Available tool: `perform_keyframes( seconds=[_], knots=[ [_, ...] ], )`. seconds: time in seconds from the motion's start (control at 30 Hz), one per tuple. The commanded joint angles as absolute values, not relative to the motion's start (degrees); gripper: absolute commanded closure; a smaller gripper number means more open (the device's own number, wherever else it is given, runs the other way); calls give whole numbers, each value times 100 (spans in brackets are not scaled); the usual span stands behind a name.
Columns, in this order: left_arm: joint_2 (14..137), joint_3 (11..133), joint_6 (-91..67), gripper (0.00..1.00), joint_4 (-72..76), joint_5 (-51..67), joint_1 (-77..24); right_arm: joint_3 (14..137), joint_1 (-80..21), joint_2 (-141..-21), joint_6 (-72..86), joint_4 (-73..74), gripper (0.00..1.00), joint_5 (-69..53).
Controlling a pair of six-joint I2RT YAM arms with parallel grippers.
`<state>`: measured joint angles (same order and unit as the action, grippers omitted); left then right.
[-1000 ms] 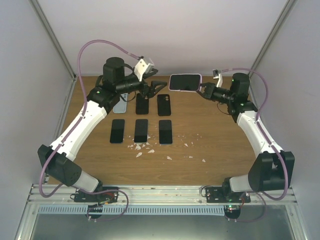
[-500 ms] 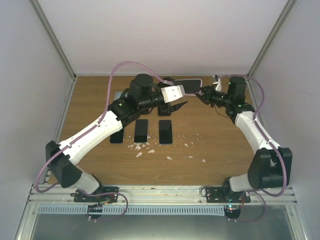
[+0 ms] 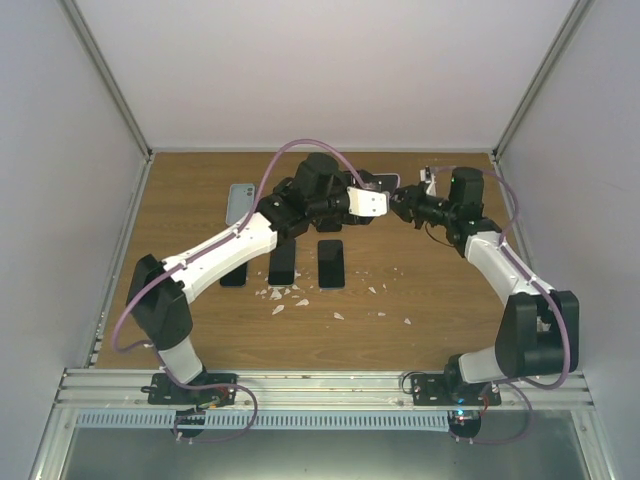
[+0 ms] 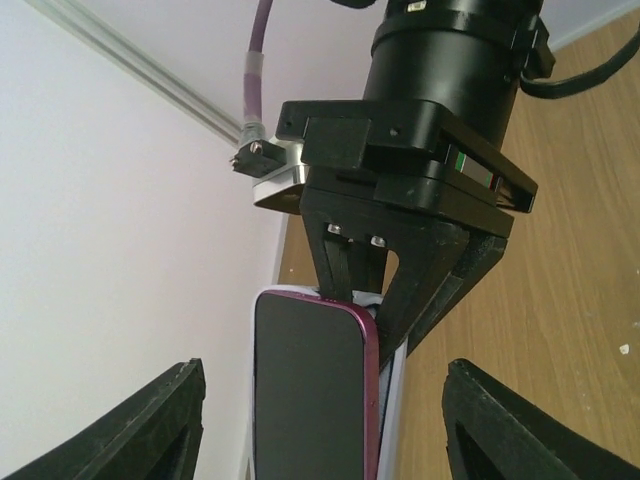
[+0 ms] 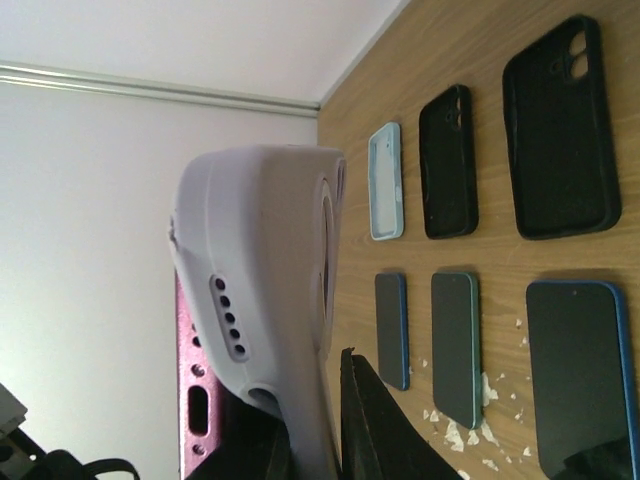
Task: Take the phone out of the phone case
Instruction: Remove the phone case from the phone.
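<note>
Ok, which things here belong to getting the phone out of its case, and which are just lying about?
In the job: lilac case with the pink phone inside, clamped by the right fingers; left fingers, open either side of the phone.
Lying about: pale blue case, two black cases, all empty; three bare phones; white scraps.

- The fingers of the left gripper flank the cased phone, with a gap on each side.
- The right gripper clamps the phone's far end, blocking it.
- Below, phones and empty cases lie flat in rows, with the left arm stretched over them.
- The table is bare wood on its right and near parts, but for white scraps.
- Walls close in left, right and behind.
</note>
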<state>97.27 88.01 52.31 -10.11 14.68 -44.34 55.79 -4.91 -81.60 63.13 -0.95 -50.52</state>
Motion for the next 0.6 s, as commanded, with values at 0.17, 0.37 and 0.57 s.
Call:
perform_keyframes(
  seconds=[0.17, 0.37, 0.57],
  knots=[
    [10027, 9075, 5590, 42, -711, 1123, -4500, 5481, -605, -8057, 6807, -915, 99, -5338],
    [10222, 9206, 5609, 48, -824, 911, -4500, 5440, -605, -8030, 6908, -974, 99, -5395],
    [10345, 9224, 5750, 50, -870, 699, -4500, 5352, -613, -7962, 7019, -1082, 99, -5433]
  ],
)
